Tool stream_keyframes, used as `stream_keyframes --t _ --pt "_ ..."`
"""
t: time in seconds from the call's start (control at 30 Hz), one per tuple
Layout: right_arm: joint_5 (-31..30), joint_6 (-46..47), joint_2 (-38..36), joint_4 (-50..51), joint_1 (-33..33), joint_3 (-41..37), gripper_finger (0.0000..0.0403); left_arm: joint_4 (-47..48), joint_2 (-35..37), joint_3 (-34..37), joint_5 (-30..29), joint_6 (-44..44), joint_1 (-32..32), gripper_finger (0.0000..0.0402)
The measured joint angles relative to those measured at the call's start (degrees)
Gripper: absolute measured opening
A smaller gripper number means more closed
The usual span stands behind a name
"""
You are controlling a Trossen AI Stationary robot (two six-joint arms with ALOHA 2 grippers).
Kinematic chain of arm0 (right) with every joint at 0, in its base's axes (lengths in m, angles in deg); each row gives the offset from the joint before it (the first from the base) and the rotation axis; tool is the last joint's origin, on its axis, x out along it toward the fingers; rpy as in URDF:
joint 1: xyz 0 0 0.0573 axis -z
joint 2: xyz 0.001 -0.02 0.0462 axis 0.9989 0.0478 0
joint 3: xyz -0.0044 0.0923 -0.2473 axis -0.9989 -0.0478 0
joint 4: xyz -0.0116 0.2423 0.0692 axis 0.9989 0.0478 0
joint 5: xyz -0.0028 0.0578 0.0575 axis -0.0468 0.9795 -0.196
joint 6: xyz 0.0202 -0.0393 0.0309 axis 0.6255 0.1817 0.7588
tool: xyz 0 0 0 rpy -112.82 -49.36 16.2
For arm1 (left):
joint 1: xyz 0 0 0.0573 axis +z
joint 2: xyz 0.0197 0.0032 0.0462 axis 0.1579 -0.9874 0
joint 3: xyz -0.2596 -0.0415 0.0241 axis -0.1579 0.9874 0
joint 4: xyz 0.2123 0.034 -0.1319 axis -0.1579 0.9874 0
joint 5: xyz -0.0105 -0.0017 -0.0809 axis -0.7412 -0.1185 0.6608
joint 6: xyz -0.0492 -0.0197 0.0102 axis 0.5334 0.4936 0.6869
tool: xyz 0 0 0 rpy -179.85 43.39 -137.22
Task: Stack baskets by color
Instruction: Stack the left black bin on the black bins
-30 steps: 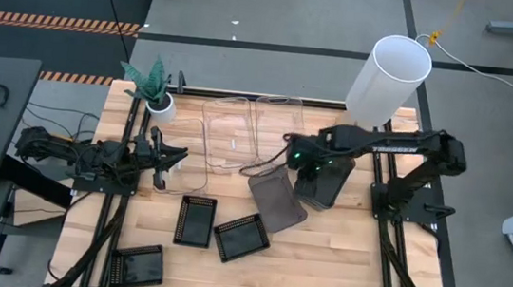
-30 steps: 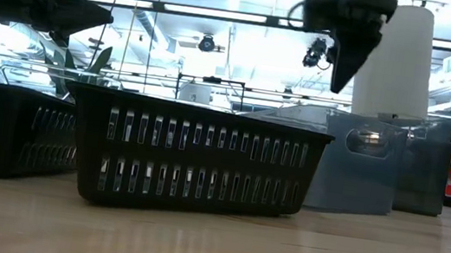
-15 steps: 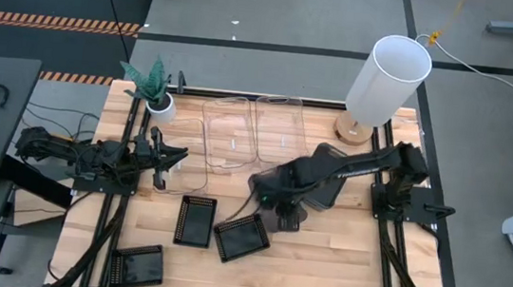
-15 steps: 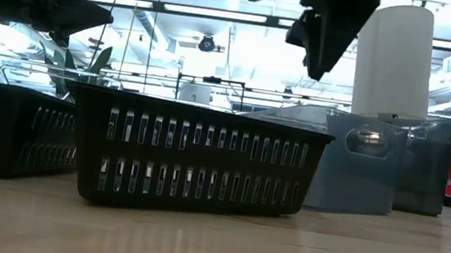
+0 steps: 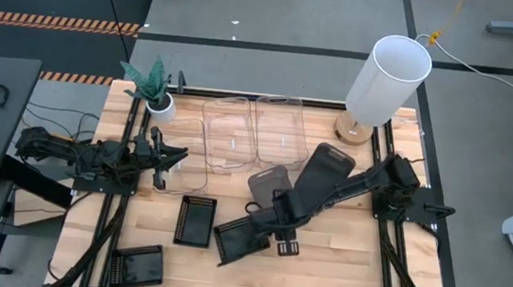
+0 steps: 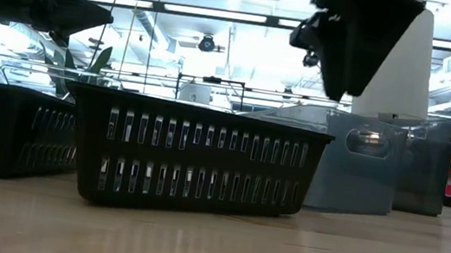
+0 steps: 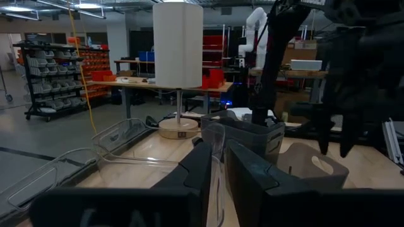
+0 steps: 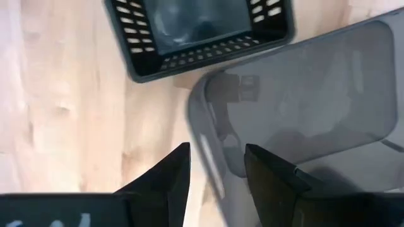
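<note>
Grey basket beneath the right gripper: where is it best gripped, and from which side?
Probably the rim wall near its rounded corner, from above. The grey basket sits open side up with thin upright walls, and the open right gripper straddles that edge, one finger on each side.

text: none legible | labels: none | brands: none | numbers: none | signs: none

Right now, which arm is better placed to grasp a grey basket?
The right. Its open gripper hangs over the rim of a grey basket at mid-table. The left gripper waits at the left edge, by the clear baskets.
</note>
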Motion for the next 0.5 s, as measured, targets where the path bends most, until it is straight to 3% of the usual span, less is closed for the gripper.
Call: stream_keyframes --t 0.5 --pt "-2.8 1.4 -0.5 -5.8 -2.3 -5.7 0.0154 0.0 0.0 0.0 0.0 0.0 0.0 0.0057"
